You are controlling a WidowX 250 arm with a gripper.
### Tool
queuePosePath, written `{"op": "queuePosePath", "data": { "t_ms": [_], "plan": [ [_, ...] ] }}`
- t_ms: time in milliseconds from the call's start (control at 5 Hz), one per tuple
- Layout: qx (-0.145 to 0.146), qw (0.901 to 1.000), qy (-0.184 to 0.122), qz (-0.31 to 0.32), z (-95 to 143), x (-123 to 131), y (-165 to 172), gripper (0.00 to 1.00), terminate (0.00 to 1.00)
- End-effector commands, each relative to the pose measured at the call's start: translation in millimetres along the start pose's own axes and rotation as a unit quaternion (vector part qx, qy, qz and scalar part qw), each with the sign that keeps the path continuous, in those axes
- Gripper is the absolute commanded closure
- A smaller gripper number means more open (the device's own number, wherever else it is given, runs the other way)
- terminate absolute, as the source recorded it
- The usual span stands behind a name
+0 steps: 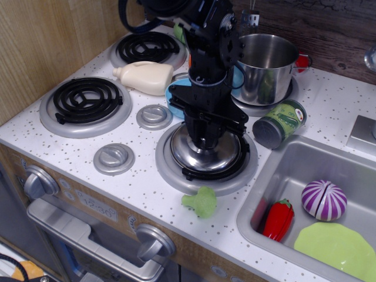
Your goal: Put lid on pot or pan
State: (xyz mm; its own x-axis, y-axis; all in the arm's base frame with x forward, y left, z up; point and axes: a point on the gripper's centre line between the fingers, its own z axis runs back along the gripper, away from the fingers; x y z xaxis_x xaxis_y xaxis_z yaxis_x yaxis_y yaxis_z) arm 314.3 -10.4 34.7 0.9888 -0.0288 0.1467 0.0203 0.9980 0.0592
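The robot arm [205, 35] was black throughout, built of blocky, angular segments with a matte finish. A thick dark cable [132, 20] looped out from its upper part toward the far left. Small pale screw heads and round fittings dotted the wrist housing, and a narrow blue-tinted band showed partway down it. Lower down, the body widened into a flat black crossbar, from which the black gripper [205, 140] descended.
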Motion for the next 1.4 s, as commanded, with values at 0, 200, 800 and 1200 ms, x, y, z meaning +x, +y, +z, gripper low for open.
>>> {"op": "queuePosePath", "data": {
  "t_ms": [0, 200, 800, 1200],
  "plan": [
    [0.043, 0.9986, -0.021, 0.020, 75, 42, 10, 1.00, 0.00],
    [0.057, 0.9971, -0.037, 0.032, 99, 64, 6, 1.00, 0.00],
    [0.062, 0.9906, -0.121, 0.011, 112, 120, -5, 1.00, 0.00],
    [0.055, 0.9852, -0.162, 0.008, 97, 135, -7, 1.00, 0.00]
  ]
}}
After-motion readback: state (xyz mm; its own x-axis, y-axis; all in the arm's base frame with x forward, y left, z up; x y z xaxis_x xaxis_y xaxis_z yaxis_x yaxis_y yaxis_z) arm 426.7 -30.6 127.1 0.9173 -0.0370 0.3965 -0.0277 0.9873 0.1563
